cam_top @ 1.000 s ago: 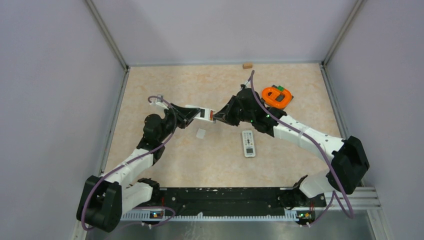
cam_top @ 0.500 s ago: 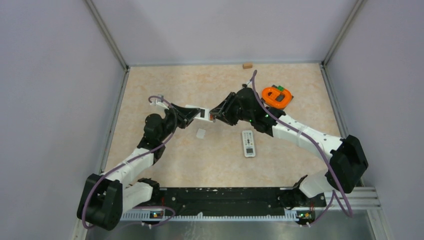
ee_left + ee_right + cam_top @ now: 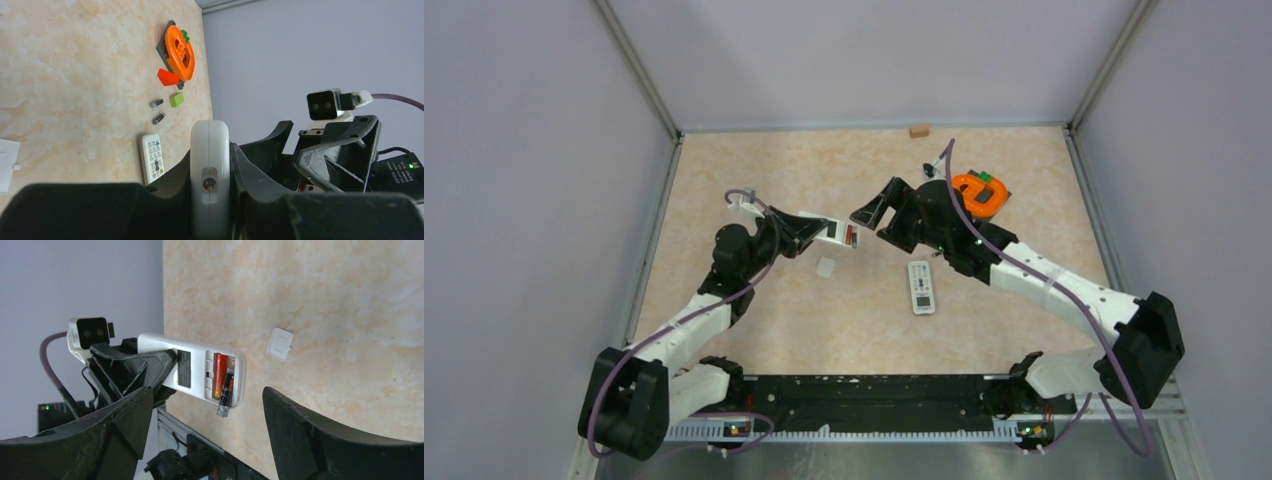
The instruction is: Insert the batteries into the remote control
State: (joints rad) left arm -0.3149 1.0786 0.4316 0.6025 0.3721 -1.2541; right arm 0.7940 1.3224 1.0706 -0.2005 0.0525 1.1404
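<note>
At the open back of the remote control point(image 3: 192, 367), which hangs above the worktop point(image 3: 754, 180) clamped at its other end in the left tool point(image 3: 804, 230), a reddish battery point(image 3: 217, 382) lies seated in its bay. Next to it a dark battery point(image 3: 226, 394) sits askew, its metal end poking past the remote control's edge. Both are likely light, rigid, smooth and round, so prone to slip or roll. The dark one is probably best pinched across its bare end or pressed down flat, since the bay's contact may push it back out. The right tool point(image 3: 871, 213) is just off that end of the remote control, facing it, jaws spread wide and holding nothing. Nothing lies between the right tool and the bay, though the two tools are close and a clumsy push could twist the remote control in its grip. Below the remote control, on the worktop, lies the white battery cover point(image 3: 280, 344). On the right arm's side of the remote control lies a second remote point(image 3: 152, 157), buttons up. Beyond it are two loose batteries point(image 3: 156, 103), near each other but apart, with a green block point(image 3: 176, 99) and a red block point(image 3: 167, 77) just beside them and an orange ring point(image 3: 180, 52) on a dark base farther out. A small wooden block point(image 3: 918, 130) sits well away at the far edge.
</note>
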